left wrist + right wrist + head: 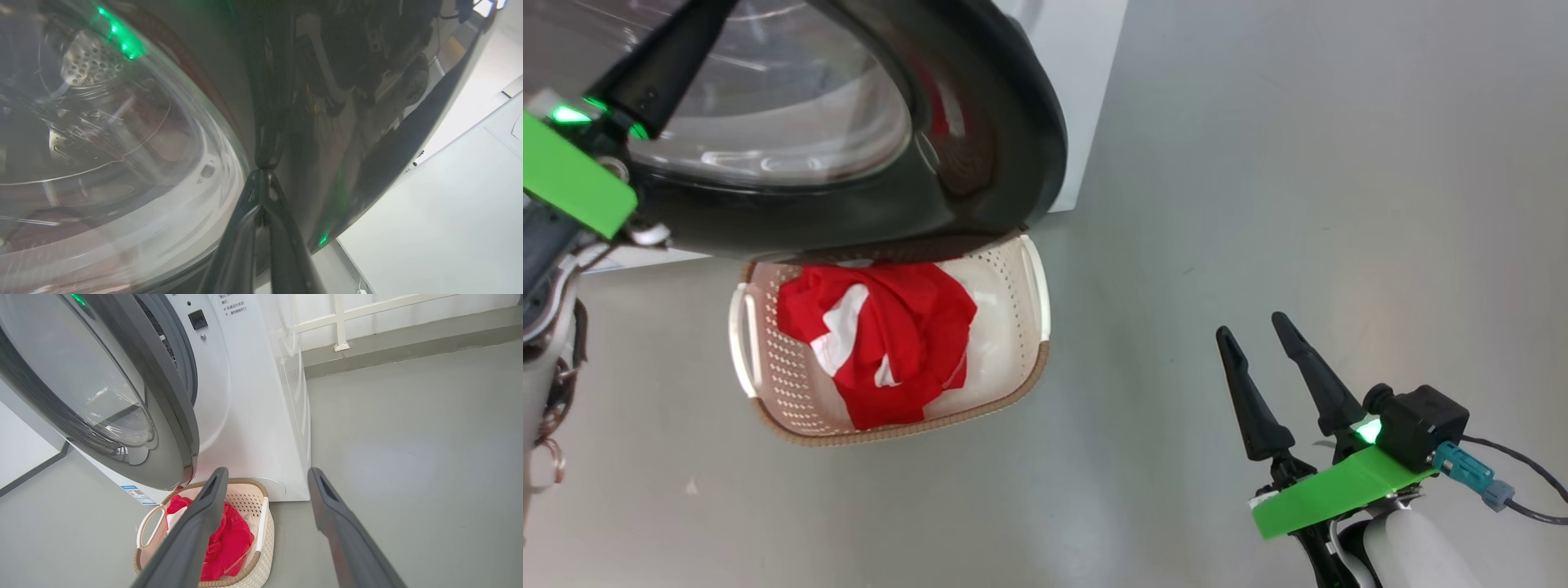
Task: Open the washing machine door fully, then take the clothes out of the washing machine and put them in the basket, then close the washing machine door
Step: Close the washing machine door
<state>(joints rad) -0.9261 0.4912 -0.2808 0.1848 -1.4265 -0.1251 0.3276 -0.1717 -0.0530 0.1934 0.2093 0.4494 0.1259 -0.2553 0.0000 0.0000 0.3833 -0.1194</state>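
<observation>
Contact comes first on my left: my left gripper (pixel 263 175) is clenched on nothing, its two fingers pinched into one blunt point whose tips touch the glossy black rim of the washing machine door (pixel 980 163), just beside the bulging glass. I judge that closed shape suits pushing, since there is nothing here to grasp and a single tip slides less on the slick rim. The door stands ajar from the white washing machine (pixel 253 416), leaning out over the far edge of the basket (pixel 1029 384), so closing it looks like the step in hand. Below the door, the clothes (pixel 890 327) lie bunched inside the basket on the grey floor (pixel 1258 163), red with white patches, fully within the rim. Further right, well apart from all of it, my right gripper (pixel 1252 325) hovers above bare floor with its fingers spread wide and empty, probably parked there so the door's swing stays unobstructed.
</observation>
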